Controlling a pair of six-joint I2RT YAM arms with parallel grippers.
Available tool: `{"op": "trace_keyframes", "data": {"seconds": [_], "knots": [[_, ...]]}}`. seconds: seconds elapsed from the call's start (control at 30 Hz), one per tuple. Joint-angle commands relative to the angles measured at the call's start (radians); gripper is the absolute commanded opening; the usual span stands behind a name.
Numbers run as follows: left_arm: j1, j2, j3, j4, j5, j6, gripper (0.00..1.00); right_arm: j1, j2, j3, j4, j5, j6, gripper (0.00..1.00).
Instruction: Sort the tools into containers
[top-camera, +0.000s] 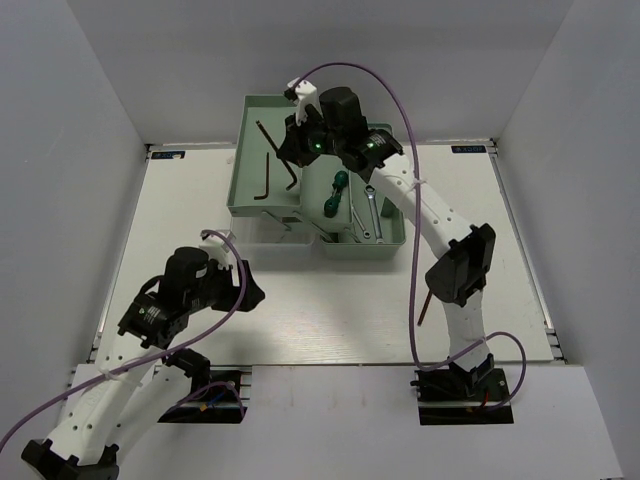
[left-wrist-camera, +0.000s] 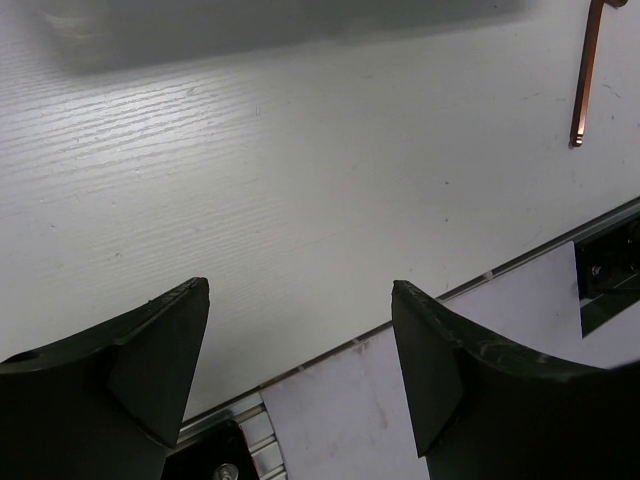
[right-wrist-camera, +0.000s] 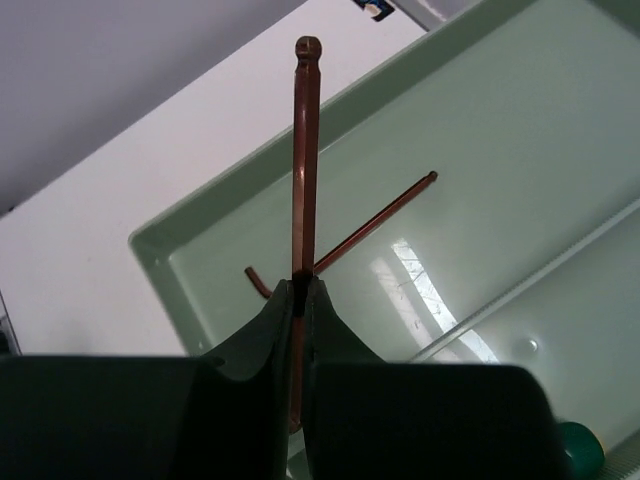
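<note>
The right hand (right-wrist-camera: 302, 290) fills the bottom of the right wrist view, its two dark fingers pressed almost together and pinching a reddish-brown hex key (right-wrist-camera: 305, 160) by the long shaft. The shaft runs straight out from the fingertips toward 12 o'clock, and its ball end shows against the white table beyond the far rim of the pale green tray (right-wrist-camera: 480, 90). Below it a second hex key (right-wrist-camera: 380, 222) lies on the tray floor. It slants away toward 2 o'clock from the fingertips, and its bent end shows just beside them at 9 o'clock. A green screwdriver handle (right-wrist-camera: 580, 445) peeks in at 4 o'clock. From above, the right hand (top-camera: 300, 140) hangs over the right-hand part of the toolbox's (top-camera: 245, 110) left tray, where one more hex key lies at about 8 o'clock from it. Two green-handled screwdrivers (top-camera: 335, 195) rest in the middle tray and the silver wrenches (top-camera: 362, 215) in the base bin at 5 o'clock from it. The left hand (left-wrist-camera: 300, 290) is wide open and holds nothing, poised over the bare white table (left-wrist-camera: 300, 150) near its front edge. One loose hex key (left-wrist-camera: 585, 70) lies on the table at 1 o'clock from it in the wrist view. From above, that key (top-camera: 425, 305) lies at 3 o'clock, well apart from the left hand (top-camera: 245, 290) and beside the right arm.
</note>
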Motion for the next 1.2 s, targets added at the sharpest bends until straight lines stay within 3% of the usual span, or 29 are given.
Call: {"op": "trace_keyframes", "data": {"seconds": [0.0,0.17,0.33,0.57,0.63,0.67,0.7,0.77,0.8,0.9,1.0,1.03,1.07,1.13,1.17], "knots": [[0.0,-0.011,0.005,-0.001,0.005,-0.01,0.83,0.006,0.016,0.071,0.114,0.09,0.143,0.0],[0.0,-0.021,0.005,-0.001,0.005,-0.01,0.86,0.029,0.059,0.021,0.127,0.158,0.139,0.0],[0.0,-0.009,-0.004,0.008,0.005,-0.01,0.89,0.037,0.053,-0.044,0.113,0.132,0.106,0.33],[0.0,0.036,0.005,0.028,0.002,0.038,0.89,0.024,-0.079,-0.098,0.047,0.206,0.049,0.38],[0.0,0.057,0.016,0.037,-0.025,0.053,0.77,0.008,-0.172,-0.172,0.011,0.268,0.019,0.24],[0.0,0.058,0.016,0.052,-0.025,0.053,0.66,-0.002,-0.2,-0.202,0.006,0.409,0.005,0.14],[0.0,0.07,0.016,0.068,-0.025,0.053,0.31,-0.009,-0.296,-0.232,0.001,0.444,0.002,0.0],[0.0,0.079,0.0,0.098,-0.013,0.053,0.07,-0.063,-0.394,-0.381,-0.004,0.56,-0.006,0.0],[0.0,0.079,-0.009,0.124,-0.013,0.053,0.0,-0.098,-0.455,-0.415,-0.002,0.587,-0.012,0.0],[0.0,0.088,-0.024,0.154,-0.024,0.053,0.0,-0.192,-0.58,-0.655,-0.028,0.635,-0.02,0.0],[0.0,0.062,-0.043,0.164,-0.038,0.053,0.28,-0.304,-0.742,-0.858,-0.118,0.594,-0.015,0.13],[0.011,0.052,-0.043,0.164,-0.038,0.053,0.55,-0.359,-0.754,-0.892,-0.198,0.584,0.003,0.16],[0.011,0.038,-0.043,0.164,-0.047,0.053,0.65,-0.373,-0.76,-0.968,-0.229,0.56,0.013,0.18],[0.011,0.001,-0.052,0.164,-0.065,0.044,0.78,-0.405,-0.764,-1.015,-0.301,0.538,0.046,0.22],[0.011,0.001,-0.052,0.164,-0.065,0.044,0.8,-0.419,-0.766,-1.103,-0.297,0.503,0.074,0.25]]}}
